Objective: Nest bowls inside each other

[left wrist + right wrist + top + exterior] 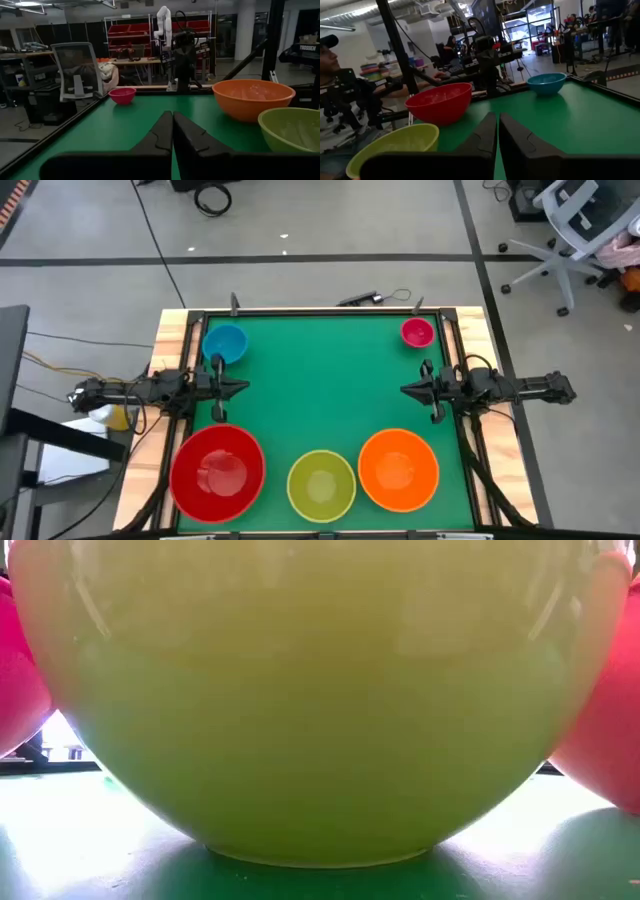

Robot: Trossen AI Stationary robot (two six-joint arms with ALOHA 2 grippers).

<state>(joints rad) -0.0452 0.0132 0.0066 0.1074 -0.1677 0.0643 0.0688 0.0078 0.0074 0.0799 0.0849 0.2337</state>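
Currently on the green tabletop point(320, 390): red bowl point(217, 470), yellow-green bowl point(321, 484) and orange bowl point(398, 469) in a row along the near edge, left to right, each apart from its neighbour and none nested. Blue bowl point(226, 344) stands at the far left corner, magenta-pink bowl point(417, 332) at the far right corner. Left gripper point(240, 388) at the left edge, just near of the blue bowl, and right gripper point(408, 390) at the right edge face each other, both closed and empty.
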